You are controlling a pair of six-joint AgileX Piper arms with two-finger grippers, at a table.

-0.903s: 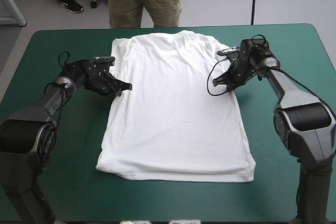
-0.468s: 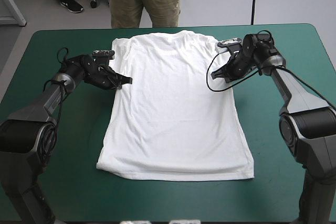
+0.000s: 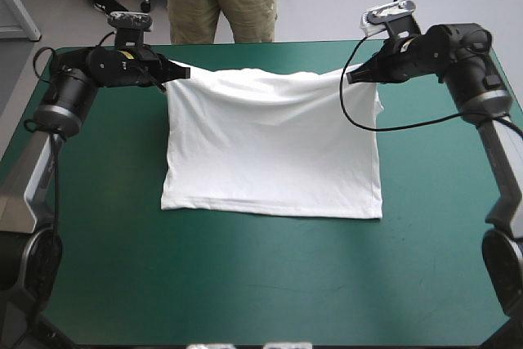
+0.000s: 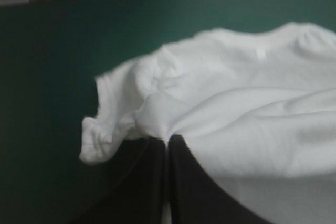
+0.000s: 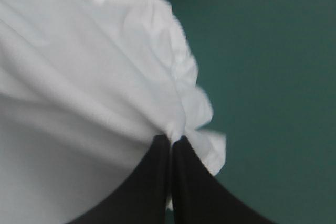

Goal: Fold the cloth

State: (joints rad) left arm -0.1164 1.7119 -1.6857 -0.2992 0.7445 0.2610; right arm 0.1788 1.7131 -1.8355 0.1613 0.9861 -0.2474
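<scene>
The white T-shirt (image 3: 274, 149) hangs by its shoulders above the far half of the teal-green table, its hem resting on the cover near the middle. My left gripper (image 3: 174, 73) is shut on the T-shirt at its left shoulder, and my right gripper (image 3: 353, 76) is shut on the right shoulder. In the left wrist view the black fingers (image 4: 152, 182) meet in one arch with the T-shirt (image 4: 252, 114) bunched at their tip (image 4: 167, 140). In the right wrist view the fingers (image 5: 189, 187) also meet, pinching the T-shirt (image 5: 89, 77) at their tip (image 5: 170, 139).
A person's legs stand just beyond the far edge (image 3: 221, 6). Bare teal-green cover (image 3: 270, 275) lies between the shirt's hem and the near edge, and at both sides.
Both grippers rose and drew toward the far edge with the shoulders. The shirt, earlier spread flat, now hangs from them with its hem dragged farther from the near edge.
</scene>
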